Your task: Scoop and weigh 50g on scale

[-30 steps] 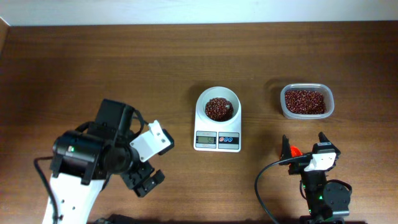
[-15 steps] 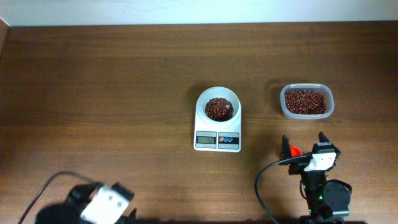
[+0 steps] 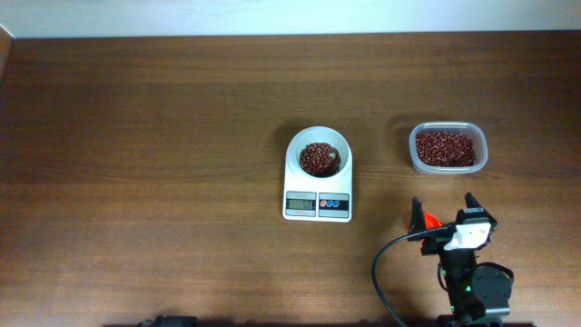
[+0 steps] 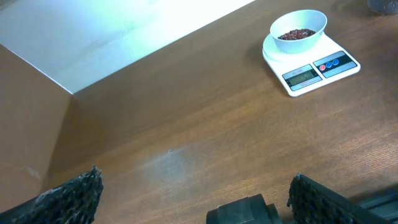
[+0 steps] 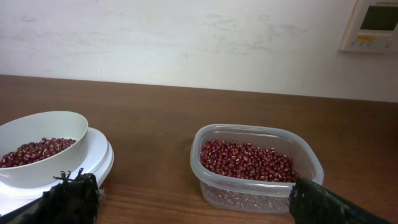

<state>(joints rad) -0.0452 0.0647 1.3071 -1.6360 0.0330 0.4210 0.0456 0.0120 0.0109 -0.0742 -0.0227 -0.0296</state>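
Note:
The white scale (image 3: 317, 205) stands mid-table with its round bowl (image 3: 318, 148) holding a heap of dark red-brown beans (image 3: 319, 159). In the left wrist view the scale (image 4: 320, 67) and bowl (image 4: 299, 26) sit far off at the upper right. My left gripper (image 4: 195, 175) is open over bare wood and is out of the overhead view. My right gripper (image 3: 443, 205) is open near the front right, with nothing between its fingers (image 5: 69, 194). An orange-red scoop (image 3: 428, 219) lies beside its left finger. The right wrist view shows the bowl (image 5: 43, 134) at the left.
A clear plastic tub (image 3: 448, 148) of the same beans sits right of the scale, straight ahead of the right gripper (image 5: 189, 182) as tub (image 5: 256, 180). A black cable (image 3: 377, 271) loops left of the right arm. A white wall (image 4: 112, 31) borders the table's far edge.
The left arm has drawn back from the front-left of the table and left the overhead view. The right arm, scale and tub have not moved.

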